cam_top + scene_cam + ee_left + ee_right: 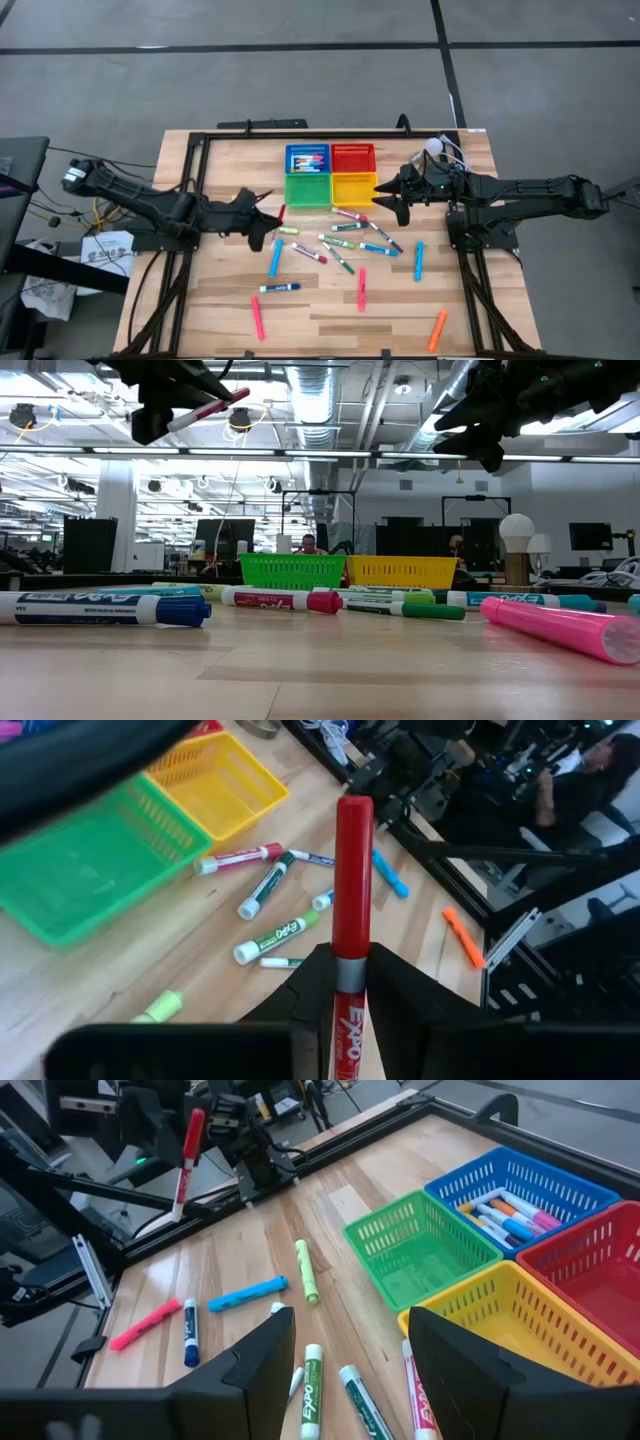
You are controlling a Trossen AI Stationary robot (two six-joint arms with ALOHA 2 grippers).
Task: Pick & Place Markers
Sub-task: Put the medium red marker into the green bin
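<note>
My left gripper [274,220] hangs above the table's left middle, shut on a red-capped white marker [353,860], which also shows high in the low view [205,412]. Several markers [340,243] lie loose on the wooden table between the arms. Four baskets stand at the far middle: blue [307,158] with several markers in it, red [353,157], green [308,190] and yellow [354,188]. My right gripper [392,196] hovers open by the yellow basket's right side, with nothing between its fingers [262,1355]. My left gripper pinches the marker's white barrel [347,1010] between its two fingers, just behind the grey band under the red cap. The marker lies across the fingers, and its cap end [354,830] sticks out past the fingertips. It is lifted clear of the table, cap end slanting upward.
A black frame [200,140] runs around the tabletop. A pink marker [257,318] and an orange one [437,330] lie near the near edge. A white bulb-like object [435,147] sits at the far right behind my right arm.
</note>
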